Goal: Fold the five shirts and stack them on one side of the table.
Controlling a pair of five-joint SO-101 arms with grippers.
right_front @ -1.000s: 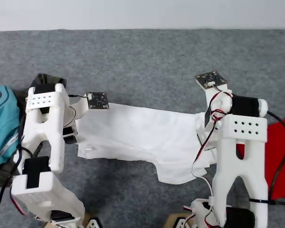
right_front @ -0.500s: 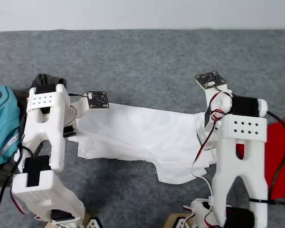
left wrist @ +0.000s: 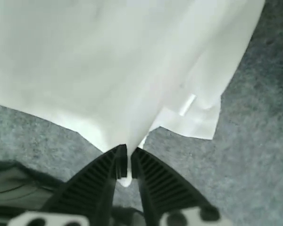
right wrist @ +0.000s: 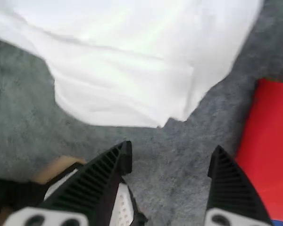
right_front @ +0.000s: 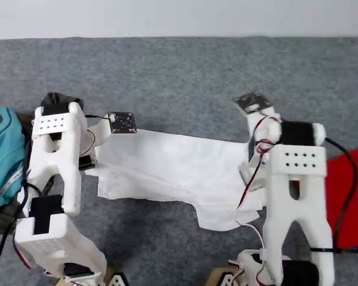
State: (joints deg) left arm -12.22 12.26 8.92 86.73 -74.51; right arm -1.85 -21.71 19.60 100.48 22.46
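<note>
My right tool (right wrist: 172, 156), jaws wide apart, has just swung slightly inward over the grey felt surface (right_front: 185, 77) beside the spread white cotton shirt (right_front: 179, 170); my left tool (left wrist: 125, 159) pinches the shirt's edge, so folding looks barely begun

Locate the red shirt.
In the high view the red shirt lies at the far right, just beyond the right arm and apart from the white shirt spread at centre.
</note>
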